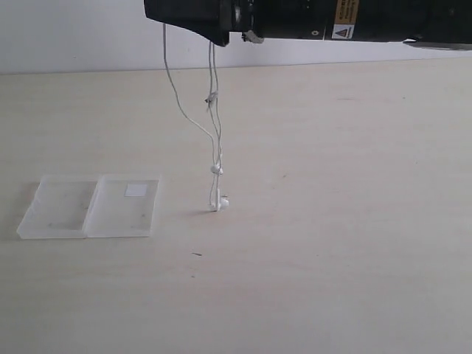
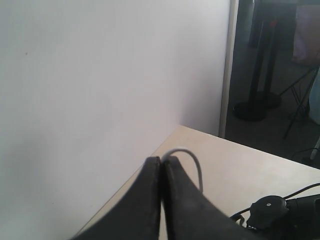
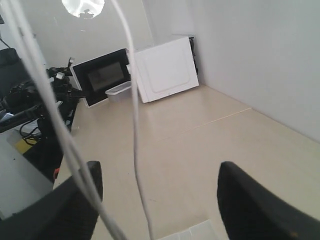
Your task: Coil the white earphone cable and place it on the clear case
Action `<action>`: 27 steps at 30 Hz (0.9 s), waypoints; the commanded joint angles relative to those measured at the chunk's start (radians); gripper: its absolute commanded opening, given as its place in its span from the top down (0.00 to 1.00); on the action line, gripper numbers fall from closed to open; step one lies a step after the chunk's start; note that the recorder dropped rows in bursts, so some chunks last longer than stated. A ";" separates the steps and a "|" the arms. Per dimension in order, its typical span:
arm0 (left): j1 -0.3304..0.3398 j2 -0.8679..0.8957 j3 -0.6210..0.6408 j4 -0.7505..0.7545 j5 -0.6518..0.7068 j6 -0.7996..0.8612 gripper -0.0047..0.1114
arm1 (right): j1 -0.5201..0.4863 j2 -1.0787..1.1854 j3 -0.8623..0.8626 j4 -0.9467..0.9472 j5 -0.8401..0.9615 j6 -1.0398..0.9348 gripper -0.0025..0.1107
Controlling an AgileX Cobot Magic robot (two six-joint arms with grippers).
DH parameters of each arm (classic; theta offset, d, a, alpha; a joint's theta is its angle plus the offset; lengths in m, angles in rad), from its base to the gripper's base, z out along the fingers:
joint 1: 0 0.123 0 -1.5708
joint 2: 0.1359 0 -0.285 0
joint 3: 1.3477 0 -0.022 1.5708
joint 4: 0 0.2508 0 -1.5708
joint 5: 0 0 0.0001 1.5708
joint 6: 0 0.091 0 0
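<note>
The white earphone cable point(image 1: 214, 133) hangs in several strands from above the exterior view down to the table. One earbud point(image 1: 221, 201) touches the tabletop; another point(image 1: 216, 169) hangs just above it. The clear case point(image 1: 88, 210) lies open and flat to the left of the earbuds, its white label point(image 1: 136, 190) on the right half. My left gripper point(image 2: 162, 159) is shut on the cable point(image 2: 192, 160), which loops out of the fingertips. My right gripper point(image 3: 160, 167) is open, with cable strands point(image 3: 134, 125) hanging in front of it and the case point(image 3: 192, 232) below. The right arm point(image 1: 310, 18) spans the top.
A small dark speck point(image 1: 197, 254) lies on the light wooden table point(image 1: 332, 221) in front of the earbuds. The right wrist view shows a white box point(image 3: 165, 70) and a black screen point(image 3: 102, 75) far off. Black stands point(image 2: 260, 75) rise beyond the table edge.
</note>
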 commanded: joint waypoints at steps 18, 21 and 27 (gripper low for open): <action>-0.002 0.027 -0.004 -0.019 0.002 -0.001 0.96 | 0.068 -0.004 -0.010 -0.003 0.183 0.070 0.44; -0.002 0.027 -0.004 -0.017 0.001 -0.001 0.96 | 0.068 -0.016 -0.010 0.001 0.240 0.099 0.45; -0.002 0.029 -0.004 -0.017 -0.049 0.007 0.96 | 0.073 -0.044 -0.010 -0.100 0.226 0.203 0.48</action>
